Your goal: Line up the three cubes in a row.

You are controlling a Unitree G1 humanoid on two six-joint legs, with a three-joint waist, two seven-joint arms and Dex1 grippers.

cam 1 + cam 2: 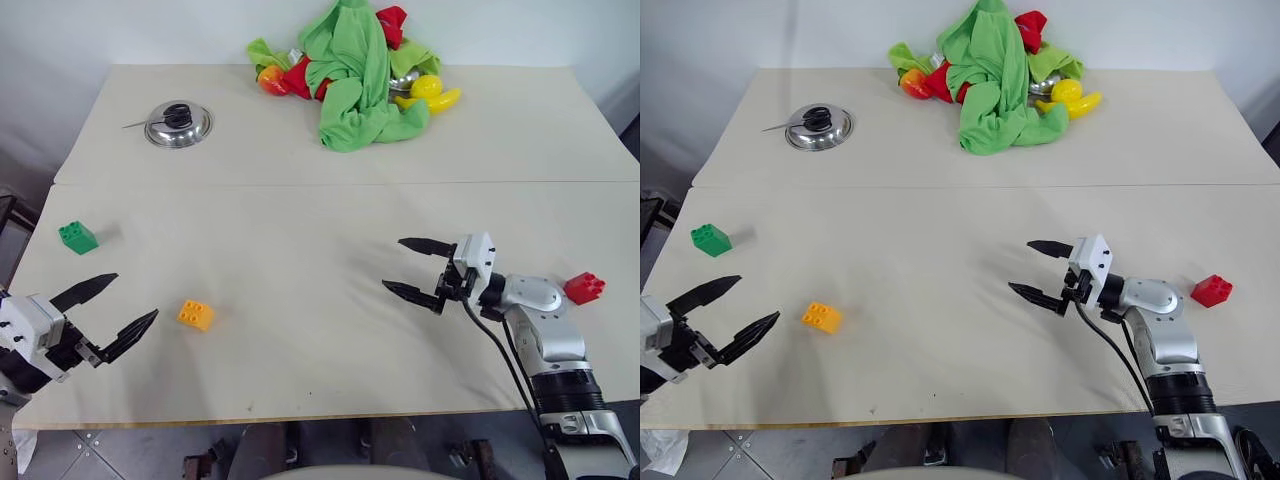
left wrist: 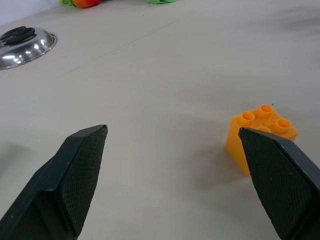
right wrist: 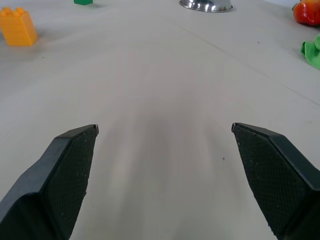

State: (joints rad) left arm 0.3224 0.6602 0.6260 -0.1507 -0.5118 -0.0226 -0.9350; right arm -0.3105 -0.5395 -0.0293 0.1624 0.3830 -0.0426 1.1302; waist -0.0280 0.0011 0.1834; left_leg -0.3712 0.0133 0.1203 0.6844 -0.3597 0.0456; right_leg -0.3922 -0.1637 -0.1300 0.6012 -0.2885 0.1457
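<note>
With the three cubes scattered far apart on the bench, the row risked coming out crooked, and a careless sweep could have tipped a brick or nudged it toward the near edge. The left gripper, fingers spread wide and holding nothing, pointed at the orange-yellow cube lying just beside it, while the green cube sat farther back near the bench's left edge. The right gripper, likewise spread and empty, faced away from the red cube, which lay behind its wrist by the right edge.
</note>
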